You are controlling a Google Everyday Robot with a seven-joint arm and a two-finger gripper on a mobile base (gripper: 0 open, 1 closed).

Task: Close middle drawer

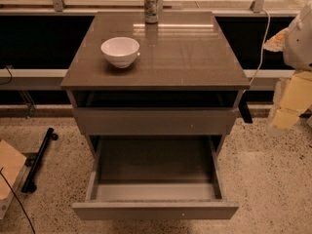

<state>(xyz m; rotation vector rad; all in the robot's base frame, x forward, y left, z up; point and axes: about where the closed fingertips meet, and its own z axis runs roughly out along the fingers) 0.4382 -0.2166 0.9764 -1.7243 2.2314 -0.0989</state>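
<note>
Closure is not yet begun: the middle drawer (155,210) is pulled far out. The tool (288,106) is held right of the cabinet (156,77), apart from the drawer; its opening cannot be told.

Glossy grey-brown bench (195,57) carrying a plain white bowl (120,51) and a greenish, silver-topped can (151,7). The middle drawer (156,210) has a grey-brown front and a lighter grey inner box. Beige floor (265,179) with dark speckles. Pale yellow gripper (288,106) at the right edge.
</note>
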